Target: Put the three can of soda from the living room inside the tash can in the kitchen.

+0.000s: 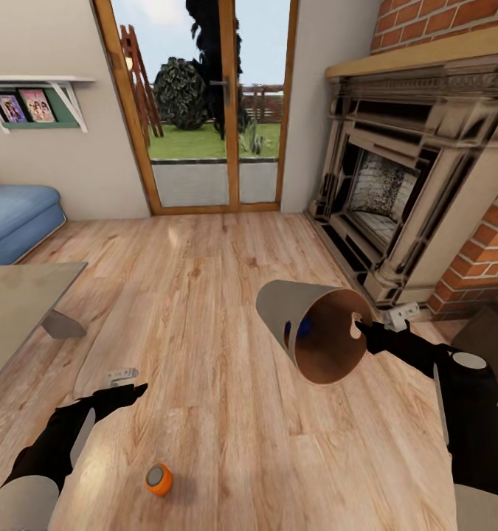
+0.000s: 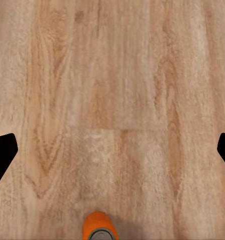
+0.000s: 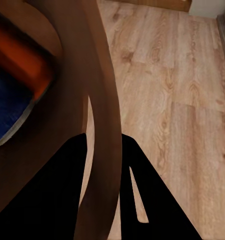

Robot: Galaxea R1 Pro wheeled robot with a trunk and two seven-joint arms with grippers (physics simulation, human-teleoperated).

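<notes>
One orange can (image 1: 158,479) left: lower the open left gripper (image 1: 128,383) squarely over it; right gripper (image 1: 361,327) clamps the bin (image 1: 278,306) rim.

The head camera looked forward and down across the wood floor (image 1: 204,295). The left wrist camera faced straight down, sharing the orange can (image 1: 159,479) (image 2: 98,227). The right wrist camera sat close against the bin rim (image 3: 100,100).

Wood-plank floor (image 1: 226,295); glass door (image 1: 204,103) ahead; brick fireplace (image 1: 396,184) right; blue sofa (image 1: 16,217) left.
</notes>
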